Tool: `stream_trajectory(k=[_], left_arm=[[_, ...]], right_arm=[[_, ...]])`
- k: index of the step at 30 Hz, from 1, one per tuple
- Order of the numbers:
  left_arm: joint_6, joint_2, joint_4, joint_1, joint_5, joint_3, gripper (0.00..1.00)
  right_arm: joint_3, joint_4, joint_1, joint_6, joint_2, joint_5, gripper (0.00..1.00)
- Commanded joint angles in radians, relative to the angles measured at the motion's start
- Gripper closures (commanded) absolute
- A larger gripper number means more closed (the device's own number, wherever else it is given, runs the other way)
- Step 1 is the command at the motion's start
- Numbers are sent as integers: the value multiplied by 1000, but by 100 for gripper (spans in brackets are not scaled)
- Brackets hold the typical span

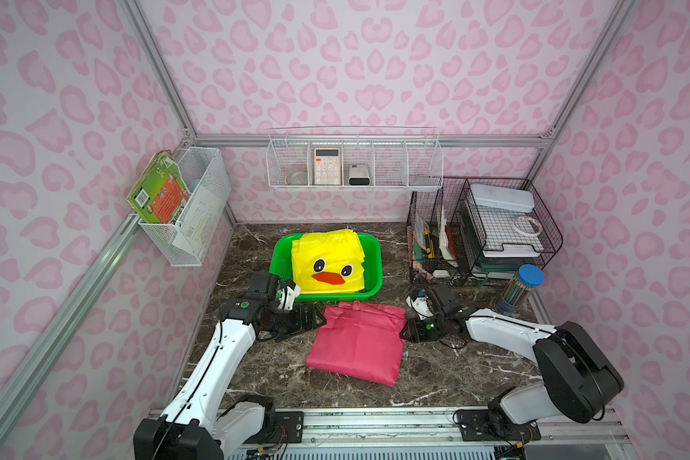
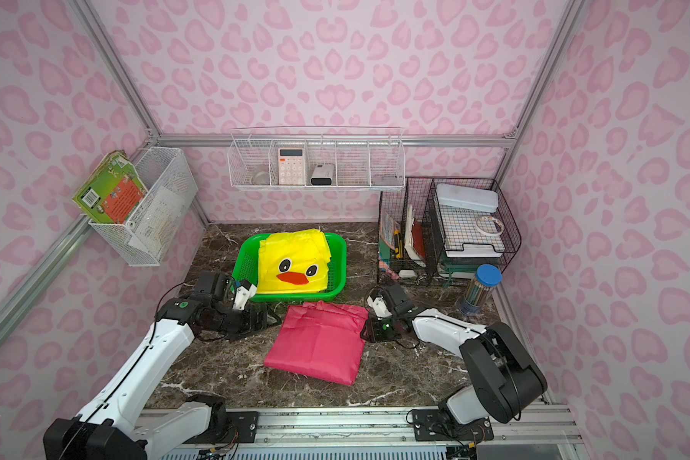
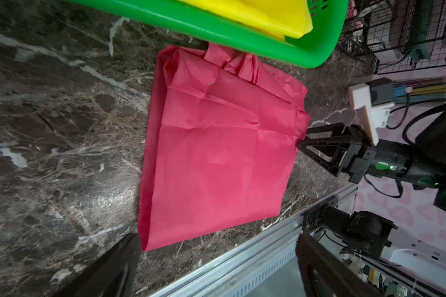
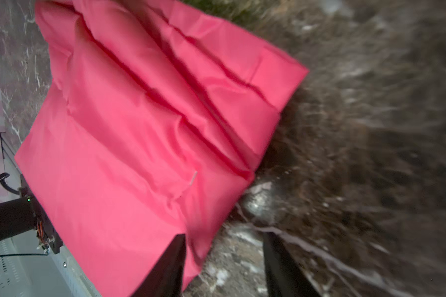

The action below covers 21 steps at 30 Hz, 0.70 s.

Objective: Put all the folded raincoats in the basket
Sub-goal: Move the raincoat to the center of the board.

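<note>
A yellow raincoat [image 1: 327, 255] already fills the green basket [image 1: 376, 263]. The pink raincoat [image 1: 357, 342] lies folded on the table [image 1: 255, 358] just before it (not lifted). The left gripper [image 1: 320, 318] gapes beside one edge and the right gripper [image 3: 302, 140] has its jaws parted at the opposite edge, clamping nothing; grasping, lifting and placing remain

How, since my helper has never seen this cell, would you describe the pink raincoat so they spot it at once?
On the dark marble tabletop, find the bright green basket near the middle. Just in front of it, a folded raincoat lies flat on the marble. It is plain pink, unlike the yellow duck-faced raincoat inside the basket.
</note>
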Motion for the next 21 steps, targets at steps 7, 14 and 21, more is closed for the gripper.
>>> stream_trajectory(k=[7,14,21], left_arm=[[-1,124,103,-39,-28,-40,1],[-20,225,101,-39,-63,-30,1],[-71,291,145,-41,-41,-66,1]], right_arm=[[-51,5,-6,124,-149,-68,37],[-129,70,20,211,-198,-83,35],[-170,142,61,264,-176,-81,33]])
